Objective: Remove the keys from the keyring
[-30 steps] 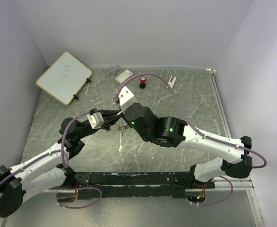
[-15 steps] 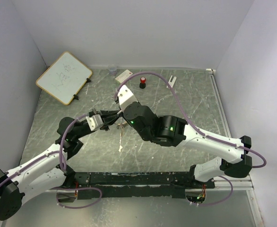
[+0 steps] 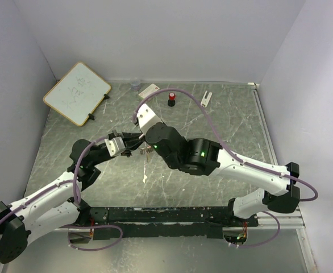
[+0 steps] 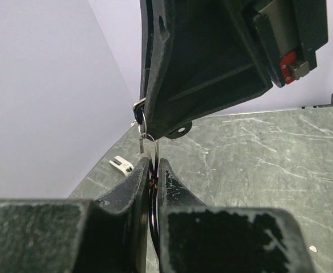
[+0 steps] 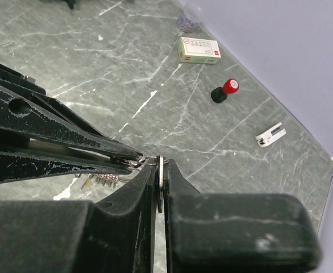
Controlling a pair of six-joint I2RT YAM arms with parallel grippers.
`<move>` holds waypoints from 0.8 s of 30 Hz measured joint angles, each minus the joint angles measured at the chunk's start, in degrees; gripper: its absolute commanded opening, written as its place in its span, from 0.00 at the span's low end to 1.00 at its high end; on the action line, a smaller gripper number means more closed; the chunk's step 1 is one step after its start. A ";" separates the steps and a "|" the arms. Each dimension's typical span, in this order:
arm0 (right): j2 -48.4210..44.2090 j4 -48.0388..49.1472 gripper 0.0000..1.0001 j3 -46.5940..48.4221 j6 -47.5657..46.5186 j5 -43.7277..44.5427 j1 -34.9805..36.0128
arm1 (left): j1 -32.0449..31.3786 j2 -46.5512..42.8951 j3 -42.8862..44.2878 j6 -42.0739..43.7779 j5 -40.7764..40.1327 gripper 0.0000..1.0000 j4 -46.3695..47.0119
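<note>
Both grippers meet above the middle of the table. My left gripper is shut on the thin silvery keyring, whose wire runs down between its fingers. My right gripper is shut on a flat silvery key at the ring, tip to tip with the left gripper. The rest of the keys hang below the ring, with the yellow-headed one lowest. They also show under the left fingers in the right wrist view. I cannot see a black-headed key clearly.
A whiteboard lies at the far left corner. A white box, a red-topped black knob, a white clip and a small clear cup lie along the back wall. Walls close in on three sides.
My right wrist has shifted slightly left, and the left arm has settled a little. Both grippers stay shut at the ring, and the keys still hang below.
</note>
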 measured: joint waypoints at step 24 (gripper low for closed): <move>2.80 -6.14 0.00 5.27 0.20 -5.27 -0.59 | 0.31 -2.62 -1.53 0.02 1.60 0.07 -1.05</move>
